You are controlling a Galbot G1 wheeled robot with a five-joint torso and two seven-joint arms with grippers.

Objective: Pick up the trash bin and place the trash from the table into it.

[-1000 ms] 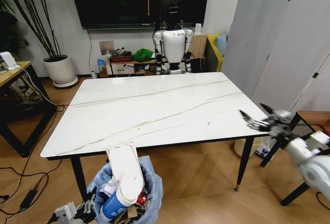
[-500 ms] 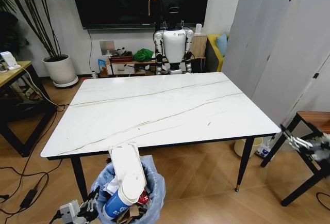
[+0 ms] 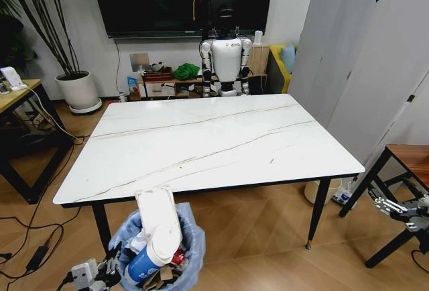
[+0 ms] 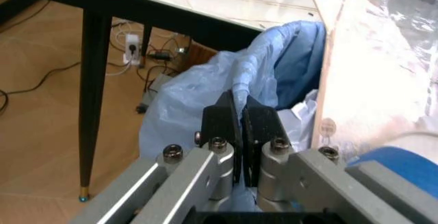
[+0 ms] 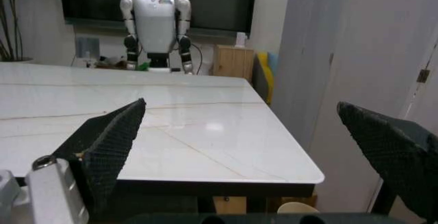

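Since a second ago the right end effector [image 3: 389,205] has been lowered and drawn back: it was level with the tabletop's right near corner and is now seen below that edge, near the head view's right margin, beside a dark-legged wooden stool [image 3: 409,160]. Its two black textured fingers [image 5: 102,144] are spread wide apart in the right wrist view, with nothing between them — the white marble-look tabletop [image 3: 201,143] and the room beyond it are seen through the gap.

The trash bin [image 3: 181,227], lined with a crinkly light blue bag, is held just in front of the tabletop's near edge, towards its left corner and close to one slim black leg. It has shifted slightly leftward and lower across the earlier pictures. The bin is full: a tall white piece [image 3: 157,217] sticks up out of it, with a blue-and-white paper cup [image 3: 149,261] leaning against it, crumpled white paper and a bit of red beside them.

The left end effector [image 4: 241,126] is seen at the bin's left side. In the left wrist view its black fingertips are pressed almost together, with a fold of the blue bag [image 4: 205,90] pinched between them at the bin's rim.

Beyond the tabletop's far edge a white humanoid robot [image 3: 226,60] stands below a dark wall screen. A potted plant [image 3: 77,90] is set off the far left corner.
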